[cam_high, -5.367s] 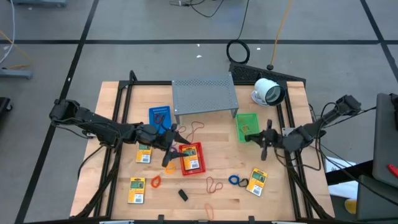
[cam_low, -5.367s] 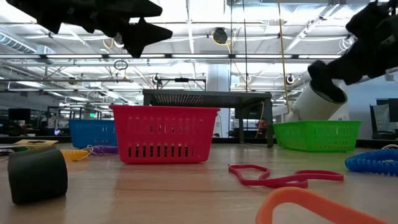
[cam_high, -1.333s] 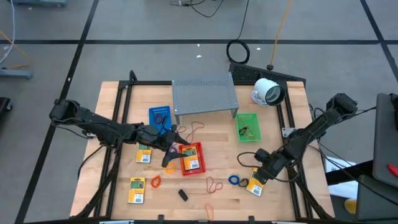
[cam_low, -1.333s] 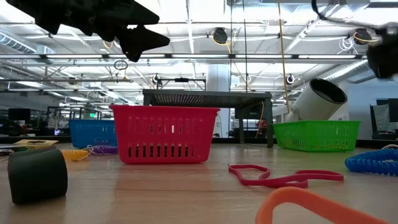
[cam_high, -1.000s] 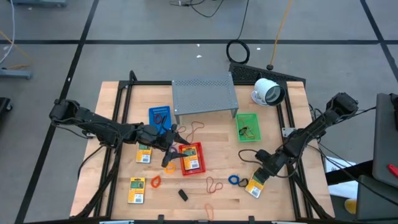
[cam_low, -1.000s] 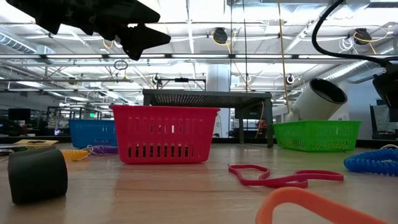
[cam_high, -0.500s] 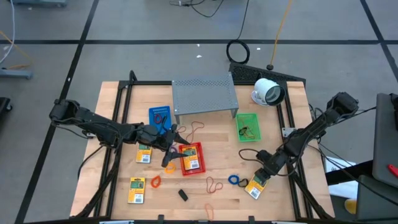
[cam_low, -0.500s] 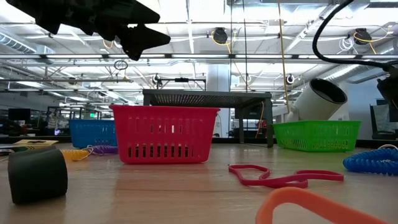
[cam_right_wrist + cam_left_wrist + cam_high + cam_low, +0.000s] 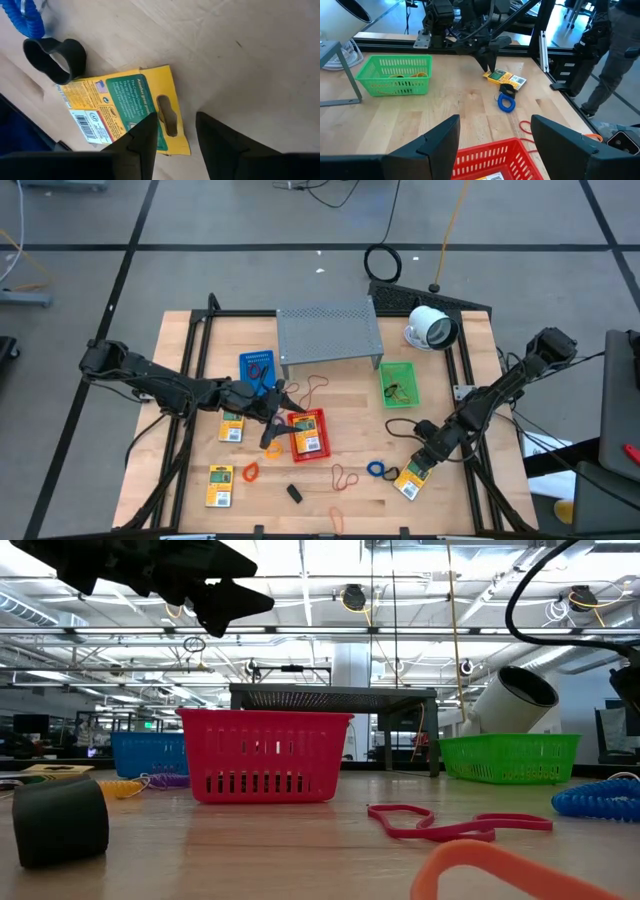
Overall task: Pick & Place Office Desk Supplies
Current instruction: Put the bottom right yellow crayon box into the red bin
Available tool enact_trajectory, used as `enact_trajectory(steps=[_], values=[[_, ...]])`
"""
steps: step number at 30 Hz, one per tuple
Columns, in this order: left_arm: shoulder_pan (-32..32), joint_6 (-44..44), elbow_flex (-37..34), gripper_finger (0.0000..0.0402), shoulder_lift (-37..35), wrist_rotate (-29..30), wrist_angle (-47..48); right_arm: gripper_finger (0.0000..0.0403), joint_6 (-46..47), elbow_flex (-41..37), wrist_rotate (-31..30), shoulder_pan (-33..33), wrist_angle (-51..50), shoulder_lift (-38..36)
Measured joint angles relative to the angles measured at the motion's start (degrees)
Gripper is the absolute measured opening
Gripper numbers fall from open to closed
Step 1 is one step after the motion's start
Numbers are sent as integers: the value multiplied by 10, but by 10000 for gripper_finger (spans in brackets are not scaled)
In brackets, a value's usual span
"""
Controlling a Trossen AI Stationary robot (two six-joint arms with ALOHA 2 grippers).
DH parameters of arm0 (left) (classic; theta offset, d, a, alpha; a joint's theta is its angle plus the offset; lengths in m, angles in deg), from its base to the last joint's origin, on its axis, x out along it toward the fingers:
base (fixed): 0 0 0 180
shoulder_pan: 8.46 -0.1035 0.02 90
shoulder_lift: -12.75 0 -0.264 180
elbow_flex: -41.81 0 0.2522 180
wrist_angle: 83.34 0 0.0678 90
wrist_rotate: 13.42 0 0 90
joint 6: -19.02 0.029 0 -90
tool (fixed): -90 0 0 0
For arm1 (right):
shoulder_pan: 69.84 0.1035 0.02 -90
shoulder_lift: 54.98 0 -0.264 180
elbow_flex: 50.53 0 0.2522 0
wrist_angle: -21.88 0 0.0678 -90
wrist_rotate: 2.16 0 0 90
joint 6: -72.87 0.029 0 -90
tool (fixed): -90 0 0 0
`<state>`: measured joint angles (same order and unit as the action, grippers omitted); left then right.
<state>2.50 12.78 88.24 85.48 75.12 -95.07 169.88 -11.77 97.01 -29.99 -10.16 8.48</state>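
A yellow packet with a green label [image 9: 125,110] lies flat on the wood at the near right, beside a black ring [image 9: 55,60] and a blue coil [image 9: 377,470]. My right gripper [image 9: 172,137] is low over its hang-hole end, open. My left gripper [image 9: 495,145] hangs open above the red basket [image 9: 308,433], which holds another packet. Two more packets [image 9: 232,427] [image 9: 219,485], an orange band [image 9: 250,472], a red band [image 9: 345,476] and a black piece [image 9: 295,493] lie on the table. My right gripper comes at the packet's hang-hole end [image 9: 167,117] from above. One finger [image 9: 140,142] stands over the green label, the other [image 9: 220,140] beyond the packet's edge. Whether either finger touches the packet, I cannot tell. The packet lies flat on the table.
The grey perforated shelf [image 9: 330,332] stands at the far middle, with a blue basket [image 9: 258,367] to its left and a green basket [image 9: 397,383] to its right. A white round device [image 9: 432,327] sits at the far right corner. Bare wood lies along the near edge.
My right gripper has come down from beside the green basket to the yellow packet at the near right and is still moving.
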Motion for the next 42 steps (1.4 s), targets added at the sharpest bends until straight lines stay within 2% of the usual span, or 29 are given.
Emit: enact_trajectory(steps=[4, 8, 10, 16, 21, 26, 32, 42], values=[[0, -1, 0, 255, 0, 0, 0, 101, -7, -1, 3, 0, 58, 0], [0, -1, 0, 255, 0, 0, 0, 28, -51, 0, 1, 0, 87, 0], [0, -2, 0, 255, 0, 0, 0, 9, -75, 0, 1, 0, 87, 0], [0, -2, 0, 255, 0, 0, 0, 4, -90, 0, -6, 0, 81, 0], [0, -2, 0, 255, 0, 0, 0, 12, -97, 0, -48, -1, 44, 0], [0, -2, 0, 255, 0, 0, 0, 13, -91, 0, -46, -2, 47, 0], [0, -2, 0, 255, 0, 0, 0, 13, -140, 1, -49, -3, 73, 0], [0, -2, 0, 255, 0, 0, 0, 5, -137, 1, -48, -5, 72, 0]])
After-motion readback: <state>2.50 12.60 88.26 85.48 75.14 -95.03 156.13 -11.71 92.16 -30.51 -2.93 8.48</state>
